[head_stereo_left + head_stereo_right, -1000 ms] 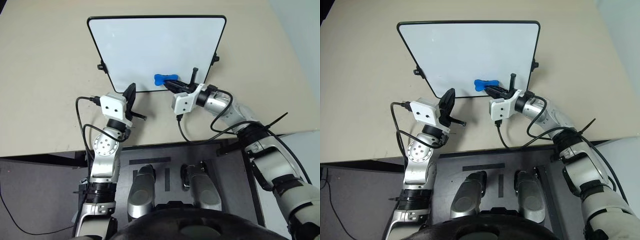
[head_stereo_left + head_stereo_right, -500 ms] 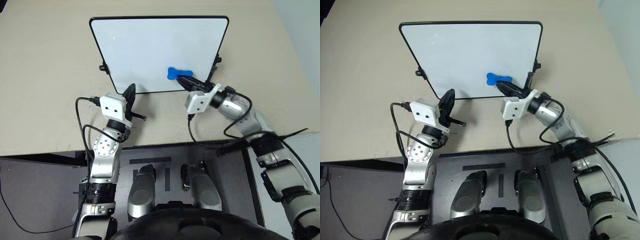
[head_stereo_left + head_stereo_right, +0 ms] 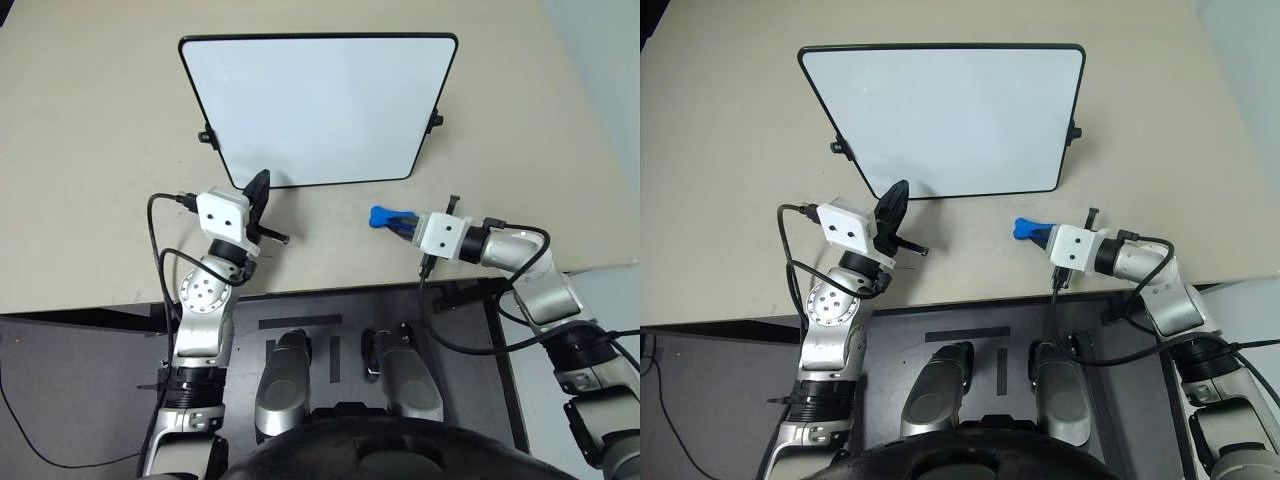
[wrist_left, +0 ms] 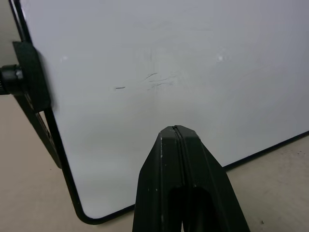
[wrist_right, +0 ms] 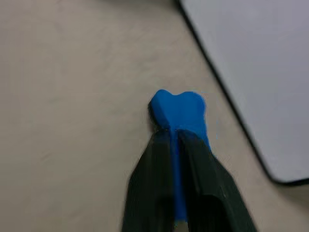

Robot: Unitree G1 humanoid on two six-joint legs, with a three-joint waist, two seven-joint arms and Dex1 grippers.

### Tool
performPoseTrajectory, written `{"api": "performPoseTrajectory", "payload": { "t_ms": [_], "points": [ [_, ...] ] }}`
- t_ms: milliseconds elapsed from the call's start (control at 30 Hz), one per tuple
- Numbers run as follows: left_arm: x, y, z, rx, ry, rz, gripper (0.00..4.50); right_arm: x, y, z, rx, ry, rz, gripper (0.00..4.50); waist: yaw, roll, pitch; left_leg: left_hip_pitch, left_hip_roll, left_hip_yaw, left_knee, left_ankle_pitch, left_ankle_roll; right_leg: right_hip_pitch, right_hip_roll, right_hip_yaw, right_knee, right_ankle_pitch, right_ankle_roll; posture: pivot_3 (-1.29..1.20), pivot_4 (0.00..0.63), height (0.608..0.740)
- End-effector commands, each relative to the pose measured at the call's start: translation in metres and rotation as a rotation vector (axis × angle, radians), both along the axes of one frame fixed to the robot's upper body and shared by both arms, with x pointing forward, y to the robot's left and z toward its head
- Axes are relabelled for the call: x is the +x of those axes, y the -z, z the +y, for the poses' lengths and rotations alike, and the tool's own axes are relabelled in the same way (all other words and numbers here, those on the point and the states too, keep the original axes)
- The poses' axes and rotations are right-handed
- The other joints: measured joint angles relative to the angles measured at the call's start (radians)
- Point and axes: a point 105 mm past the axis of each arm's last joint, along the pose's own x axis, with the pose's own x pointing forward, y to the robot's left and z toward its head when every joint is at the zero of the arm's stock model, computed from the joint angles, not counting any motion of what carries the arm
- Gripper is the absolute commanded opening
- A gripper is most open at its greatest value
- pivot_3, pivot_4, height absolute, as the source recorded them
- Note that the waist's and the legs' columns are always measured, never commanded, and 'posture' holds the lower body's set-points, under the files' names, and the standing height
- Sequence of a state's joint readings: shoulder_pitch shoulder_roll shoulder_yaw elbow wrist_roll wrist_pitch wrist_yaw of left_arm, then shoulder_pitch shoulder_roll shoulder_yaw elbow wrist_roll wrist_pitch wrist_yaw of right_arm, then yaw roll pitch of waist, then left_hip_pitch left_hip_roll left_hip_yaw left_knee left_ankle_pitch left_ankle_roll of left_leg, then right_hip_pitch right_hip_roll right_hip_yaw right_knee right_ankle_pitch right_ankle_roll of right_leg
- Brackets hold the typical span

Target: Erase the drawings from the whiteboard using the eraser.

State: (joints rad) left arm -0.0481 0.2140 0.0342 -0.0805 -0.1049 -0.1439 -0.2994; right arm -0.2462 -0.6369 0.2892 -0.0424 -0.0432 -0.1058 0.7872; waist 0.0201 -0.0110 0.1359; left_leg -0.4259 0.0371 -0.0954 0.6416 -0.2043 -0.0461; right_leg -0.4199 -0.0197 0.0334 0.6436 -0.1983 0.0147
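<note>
Right gripper point(image 3: 400, 222) pinching eraser point(image 3: 384, 215) off the whiteboard point(image 3: 320, 100), board up-left of tip; left gripper point(image 3: 258, 190) pressed together, nearer board.

Bright, even overhead light; shadows stay soft. The right wrist view is blurred, with the eraser point(image 5: 179, 116) out of focus.

The whiteboard point(image 3: 318, 105) stands tilted on the beige worktop point(image 3: 90, 150) and takes its far middle part. A wide bare strip of worktop runs between the board's near edge and the worktop's near edge. In this strip stand the left gripper point(image 3: 258, 190), at the board's near left corner, and the right gripper point(image 3: 398, 222) with the eraser point(image 3: 384, 215), near the right corner. Between them the way is open.
</note>
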Motion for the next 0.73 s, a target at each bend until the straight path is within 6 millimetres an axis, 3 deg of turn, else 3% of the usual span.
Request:
{"api": "performPoseTrajectory", "payload": {
  "t_ms": [33, 233, 300, 433, 600, 733],
  "points": [
    [0.0, -0.013, 0.0, -0.004, 0.006, -0.044, 0.0, 0.001, -0.018, 0.006, 0.048, -0.011, -0.035, 1.79, 0.0, 0.0, 0.0, 0.001, 0.0, 0.0, 0.0, 0.0, 0.0, 0.001, 0.0, 0.0, 0.0, 0.0, 0.0, 0.0, 0.15, 0.74],
    [0.003, -0.014, 0.008, 0.006, -0.004, -0.047, 0.0, 0.003, -0.031, 0.009, 0.094, -0.002, -0.07, 3.95, -0.001, 0.0, 0.0, 0.002, 0.0, 0.0, 0.0, 0.0, 0.0, 0.003, 0.0, 0.0, 0.0, 0.0, 0.001, 0.0, 0.15, 0.74],
    [0.004, -0.017, 0.009, 0.01, -0.005, -0.053, 0.0, 0.006, -0.042, 0.009, 0.128, 0.014, -0.105, 4.47, -0.001, 0.0, 0.0, 0.002, 0.0, 0.0, 0.0, 0.0, 0.0, 0.003, 0.0, 0.0, 0.0, 0.0, 0.001, 0.0, 0.15, 0.74],
    [0.002, -0.019, 0.008, 0.018, -0.004, -0.059, 0.0, 0.007, -0.055, 0.004, 0.211, 0.041, -0.104, 4.47, -0.001, 0.0, 0.0, 0.002, 0.0, -0.001, 0.001, 0.0, 0.0, 0.003, 0.0, 0.0, 0.0, 0.0, 0.0, 0.0, 0.15, 0.74],
    [-0.001, -0.018, 0.013, 0.038, -0.001, -0.043, 0.0, 0.006, -0.053, -0.001, 0.239, 0.077, -0.095, 4.47, -0.001, 0.0, 0.0, 0.002, 0.0, -0.001, 0.001, 0.0, 0.0, 0.003, 0.0, 0.0, 0.0, -0.001, 0.001, 0.0, 0.15, 0.74],
    [0.005, -0.022, 0.006, 0.042, 0.036, -0.047, 0.0, 0.004, -0.054, -0.001, 0.282, 0.102, -0.084, 4.47, 0.001, 0.0, 0.0, 0.002, -0.001, -0.001, 0.001, 0.0, 0.0, 0.003, 0.0, 0.0, 0.001, -0.001, 0.001, 0.0, 0.15, 0.74]
  ]
}}
